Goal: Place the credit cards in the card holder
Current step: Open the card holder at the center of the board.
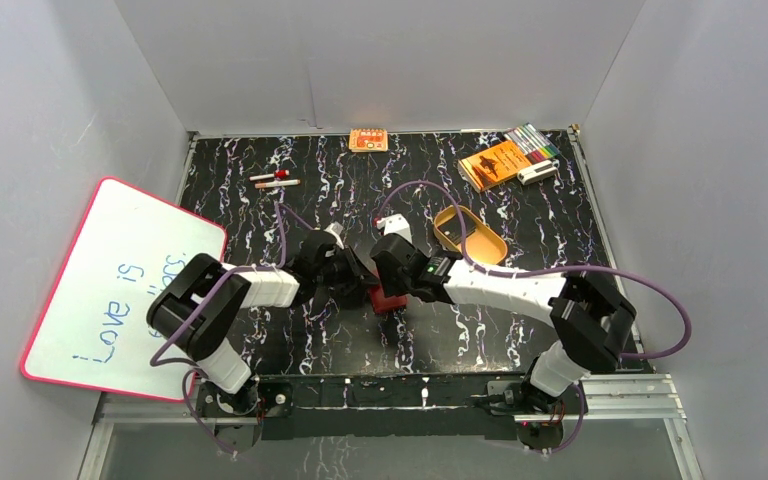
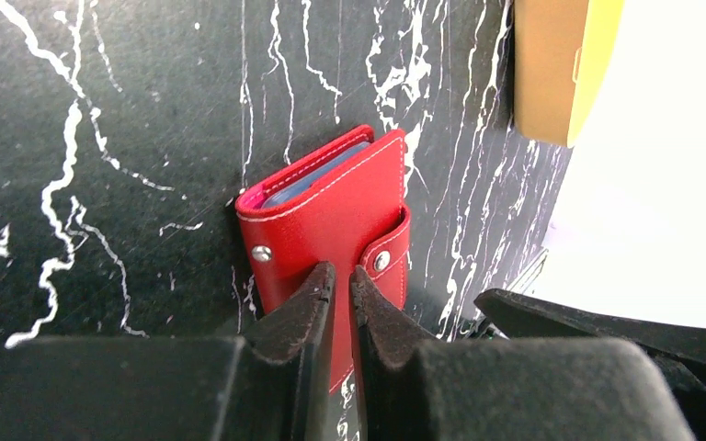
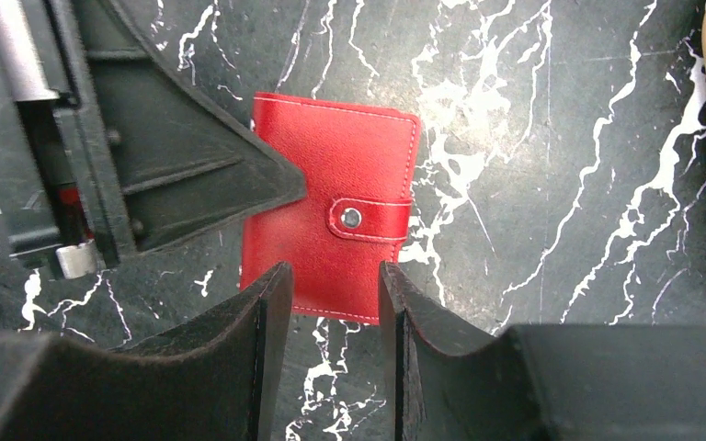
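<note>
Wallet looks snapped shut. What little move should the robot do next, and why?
Probably pop the tab open with the right pincer: the wallet is closed and snapped, so nothing can slide in yet.

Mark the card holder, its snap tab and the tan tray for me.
card holder [image 3: 345, 161]: right wrist view, middle of the red front cover.
snap tab [image 3: 352, 218]: right wrist view, on the metal stud.
tan tray [image 1: 470, 236]: top external view, bare inside floor.

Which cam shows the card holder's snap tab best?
Right wrist: card holder sits face-on, snap tab fully visible. Left wrist sees it obliquely, its lower part behind the left pincer. Top external shows only a red sliver between the arms.
</note>
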Robot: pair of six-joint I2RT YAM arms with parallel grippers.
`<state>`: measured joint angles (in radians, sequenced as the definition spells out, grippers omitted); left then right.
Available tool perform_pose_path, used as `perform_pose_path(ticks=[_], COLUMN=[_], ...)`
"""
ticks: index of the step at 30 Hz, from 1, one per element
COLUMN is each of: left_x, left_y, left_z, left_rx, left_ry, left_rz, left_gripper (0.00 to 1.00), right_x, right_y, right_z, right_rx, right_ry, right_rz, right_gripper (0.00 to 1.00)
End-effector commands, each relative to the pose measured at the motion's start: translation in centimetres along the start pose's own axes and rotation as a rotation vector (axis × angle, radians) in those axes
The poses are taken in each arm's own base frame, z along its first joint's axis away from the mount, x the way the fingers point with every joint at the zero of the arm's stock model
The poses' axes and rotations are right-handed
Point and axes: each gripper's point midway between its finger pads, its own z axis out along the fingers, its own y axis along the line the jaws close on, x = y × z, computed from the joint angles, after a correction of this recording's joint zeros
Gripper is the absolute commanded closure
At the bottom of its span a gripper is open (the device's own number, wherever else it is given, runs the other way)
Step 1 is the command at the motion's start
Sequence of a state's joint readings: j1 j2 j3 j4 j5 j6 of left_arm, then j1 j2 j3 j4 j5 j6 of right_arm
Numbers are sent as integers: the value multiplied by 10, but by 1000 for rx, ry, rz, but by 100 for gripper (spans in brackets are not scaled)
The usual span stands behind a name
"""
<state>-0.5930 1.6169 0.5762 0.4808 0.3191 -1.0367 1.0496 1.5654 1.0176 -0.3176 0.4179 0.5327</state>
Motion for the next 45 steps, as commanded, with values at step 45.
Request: perform_pose_path(ticks=[45], left_x=[12], left_y=[23], left_z=[4], left_rx=[-31], left_ry=[12], left_rz=[-27], left_gripper=[100], right_x=[4], right_y=[1], right_z=[47], right_rx=[192], right_ry=[54], right_rz=[-181], right_gripper=[52])
